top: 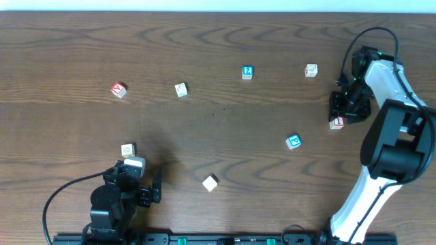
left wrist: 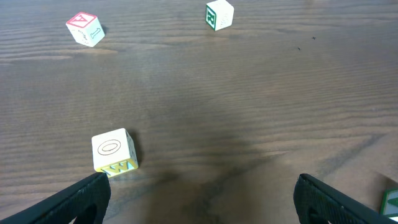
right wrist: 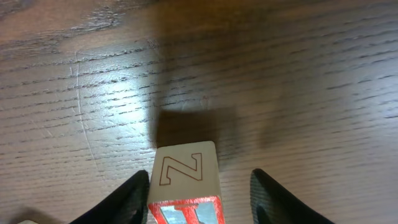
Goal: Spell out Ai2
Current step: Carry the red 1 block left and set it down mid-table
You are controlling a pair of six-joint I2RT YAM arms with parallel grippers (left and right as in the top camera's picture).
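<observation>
The red-edged block with an "I" (top: 336, 123) lies at the right of the table. In the right wrist view it (right wrist: 186, 180) shows a "Z" face on its side and sits between my right gripper's (right wrist: 199, 200) fingers. The left finger is against it and the right finger stands apart, so the jaws are open. My right gripper also shows in the overhead view (top: 344, 109). The red "A" block (top: 118, 89) (left wrist: 83, 28) lies at far left. The blue "2" block (top: 247, 71) lies at far centre. My left gripper (top: 136, 178) (left wrist: 199, 202) is open and empty.
An "O" block (top: 128, 150) (left wrist: 114, 150) lies just ahead of my left finger. A green-lettered block (top: 180, 89) (left wrist: 219, 14), a pale block (top: 311, 70), a blue block (top: 293, 141) and a plain block (top: 210, 182) lie scattered on the wooden table (top: 225, 116).
</observation>
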